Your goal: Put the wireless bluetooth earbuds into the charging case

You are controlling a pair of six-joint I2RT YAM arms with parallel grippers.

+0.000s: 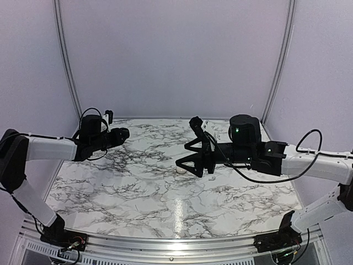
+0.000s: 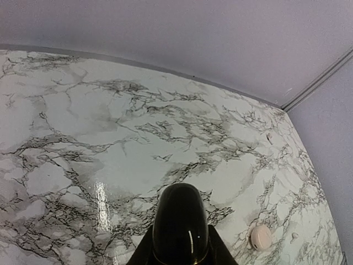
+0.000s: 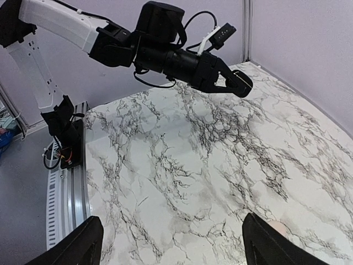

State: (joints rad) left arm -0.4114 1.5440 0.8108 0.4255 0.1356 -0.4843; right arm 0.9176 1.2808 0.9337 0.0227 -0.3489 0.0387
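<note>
The charging case (image 1: 181,170) is a small cream pebble lying on the marble table near the middle. It also shows pinkish in the left wrist view (image 2: 260,237) and peeks out behind one finger in the right wrist view (image 3: 279,226). My right gripper (image 1: 186,143) is open wide and empty, hovering well above the table. My left gripper (image 1: 124,133) is closed on a black rounded thing, held above the far left of the table, well away from the case; it also shows in the left wrist view (image 2: 180,207). I cannot make out the earbuds in any view.
The marble table (image 1: 138,193) is boxed in by pale walls at the back and sides. A metal rail (image 1: 165,243) runs along the near edge. The left arm (image 3: 165,52) crosses the top of the right wrist view.
</note>
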